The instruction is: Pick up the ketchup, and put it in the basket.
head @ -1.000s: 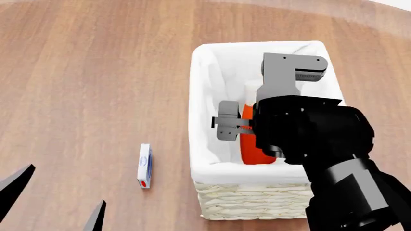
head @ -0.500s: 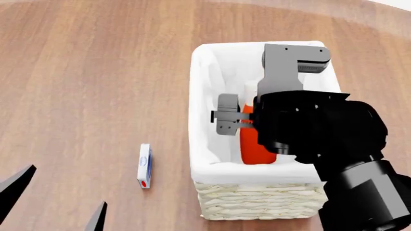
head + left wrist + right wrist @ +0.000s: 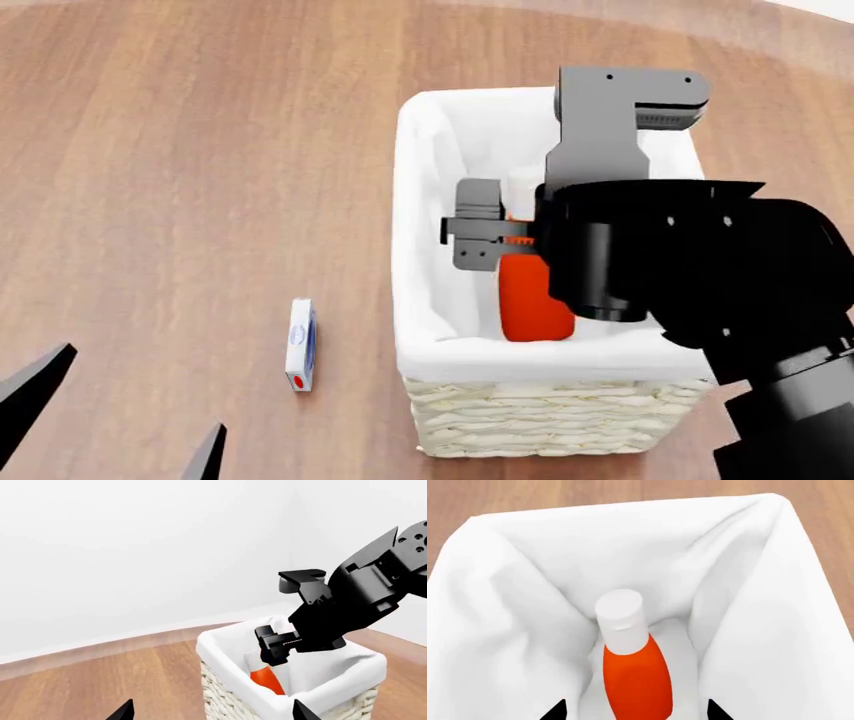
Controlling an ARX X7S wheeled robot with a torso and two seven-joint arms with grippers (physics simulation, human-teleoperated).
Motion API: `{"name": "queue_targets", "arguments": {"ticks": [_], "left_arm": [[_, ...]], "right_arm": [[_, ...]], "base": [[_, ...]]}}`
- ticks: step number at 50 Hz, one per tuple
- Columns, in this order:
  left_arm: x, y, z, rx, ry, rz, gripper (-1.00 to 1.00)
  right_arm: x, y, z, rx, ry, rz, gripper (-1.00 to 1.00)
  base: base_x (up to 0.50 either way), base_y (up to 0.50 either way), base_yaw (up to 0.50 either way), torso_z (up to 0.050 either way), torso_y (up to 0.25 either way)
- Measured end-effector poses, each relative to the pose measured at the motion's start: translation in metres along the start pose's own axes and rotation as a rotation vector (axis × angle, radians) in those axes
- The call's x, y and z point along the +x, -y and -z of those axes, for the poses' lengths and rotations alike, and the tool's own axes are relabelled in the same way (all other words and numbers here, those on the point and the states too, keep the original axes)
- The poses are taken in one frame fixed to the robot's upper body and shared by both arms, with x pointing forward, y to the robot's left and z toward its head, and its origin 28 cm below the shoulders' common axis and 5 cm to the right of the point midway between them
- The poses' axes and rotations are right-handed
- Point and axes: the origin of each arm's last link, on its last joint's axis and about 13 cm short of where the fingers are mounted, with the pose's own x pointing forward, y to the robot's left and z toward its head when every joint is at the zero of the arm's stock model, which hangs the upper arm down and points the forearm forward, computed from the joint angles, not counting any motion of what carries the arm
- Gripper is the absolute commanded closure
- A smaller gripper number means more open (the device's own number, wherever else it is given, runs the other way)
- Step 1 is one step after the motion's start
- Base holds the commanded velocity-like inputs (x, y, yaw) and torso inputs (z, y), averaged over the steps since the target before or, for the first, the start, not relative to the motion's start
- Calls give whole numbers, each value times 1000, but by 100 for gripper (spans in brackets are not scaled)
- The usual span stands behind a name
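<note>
Now the ketchup (image 3: pixel 534 305) is seen lying inside the basket (image 3: pixel 547 425), on the white cloth liner (image 3: pixel 760 605), with its white cap (image 3: pixel 620 612) pointing toward the basket's far end. The right gripper (image 3: pixel 561 160) is held above the basket, directly over the bottle, and its jaws are spread apart with nothing between them. In the right wrist view the two dark fingertips (image 3: pixel 557 711) are shown at either side of the orange body, well clear of it (no contact with the plastic can be made out), so the bottle lies below the gap between the jaws rather than in their grasp. In the left wrist view the right arm is seen raised over the basket rim, with a patch of the orange bottle visible beneath it.

The left gripper (image 3: pixel 120 420) is kept low and well away from the basket, its two dark fingertips (image 3: pixel 34 385) set apart over bare wood of the table (image 3: pixel 200 150). A small white box (image 3: pixel 302 345) with blue and red markings lies on the table between those jaws and the basket, nearer the basket's side, touching neither.
</note>
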Motion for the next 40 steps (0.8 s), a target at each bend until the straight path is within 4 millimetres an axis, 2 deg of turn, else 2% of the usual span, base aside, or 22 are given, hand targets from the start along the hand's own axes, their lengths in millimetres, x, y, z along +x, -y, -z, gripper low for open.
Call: {"name": "queue_targets", "arguments": {"ticks": [19,40], "left_arm": [[-1,1,-4,-2,11,3,-100],[-2,1,-6,-2,17,3,-100]], "right_arm": [[-25,1,2,-31,62,0,-100],[-52,-1,32,-153,352,56,-100]], "base": [[0,0,0,0,0],[0,0,0,0,0]]}}
